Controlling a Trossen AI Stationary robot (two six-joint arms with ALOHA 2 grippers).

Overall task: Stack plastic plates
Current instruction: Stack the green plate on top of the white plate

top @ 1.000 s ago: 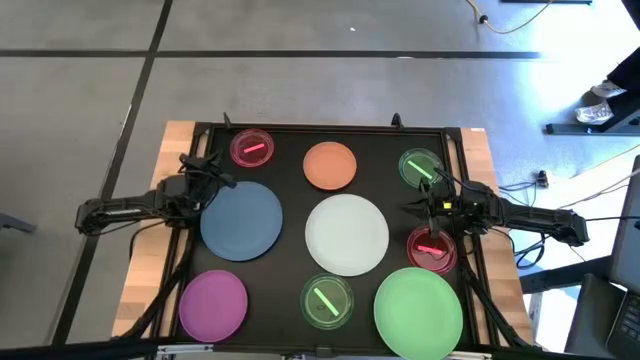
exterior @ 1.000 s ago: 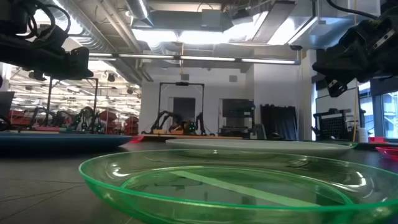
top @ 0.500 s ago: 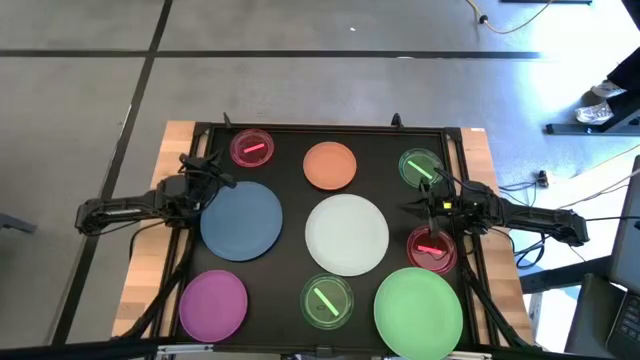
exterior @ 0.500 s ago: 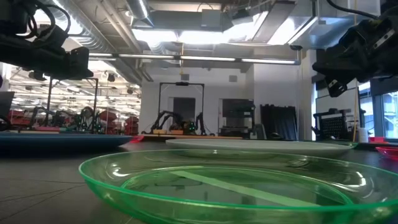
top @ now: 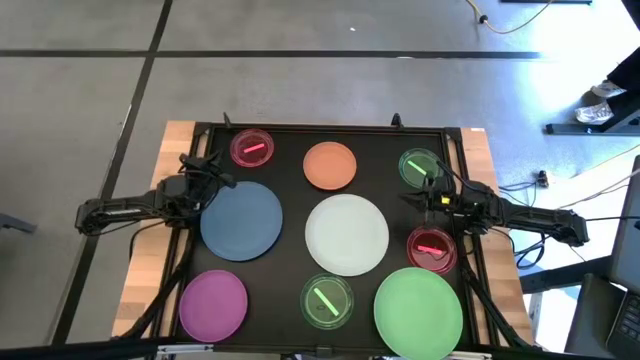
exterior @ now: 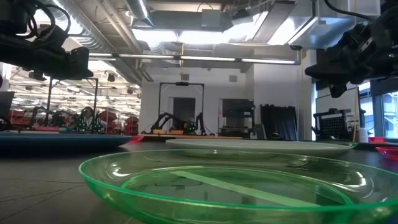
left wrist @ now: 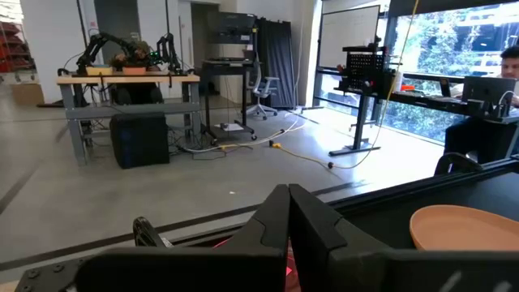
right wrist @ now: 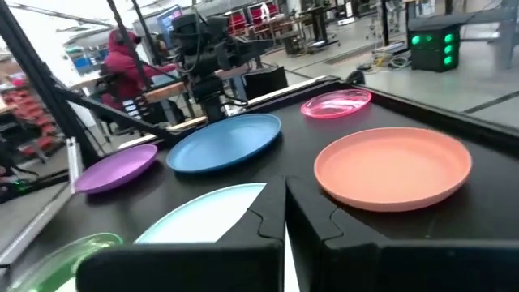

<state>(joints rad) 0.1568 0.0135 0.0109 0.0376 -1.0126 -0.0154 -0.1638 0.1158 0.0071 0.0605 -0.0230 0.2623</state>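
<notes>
Nine plates lie flat and apart on the black mat. In the far row are a small pink-red plate [top: 251, 148], an orange plate [top: 329, 165] and a small green plate [top: 420, 167]. The middle row has the blue-grey plate [top: 241, 221], the white plate [top: 346, 234] and a small red plate [top: 432, 247]. Nearest are the purple plate [top: 213, 303], a small green plate [top: 327, 300] and the light green plate [top: 418, 308]. My left gripper [top: 213, 170] is shut, above the blue-grey plate's far left rim. My right gripper [top: 410, 197] is shut, between the far green plate and the red plate.
The black mat [top: 290, 135] sits on a wooden table [top: 170, 140] with raised edges. Narrow strips of bare mat lie between the plates. In the right wrist view a person in red [right wrist: 130, 61] sits beyond the table. The near green plate [exterior: 230, 186] fills the low view.
My right gripper has moved a little toward the table's far edge, nearer the small green plate in the far right corner. It has stayed shut. The plates have not moved.
</notes>
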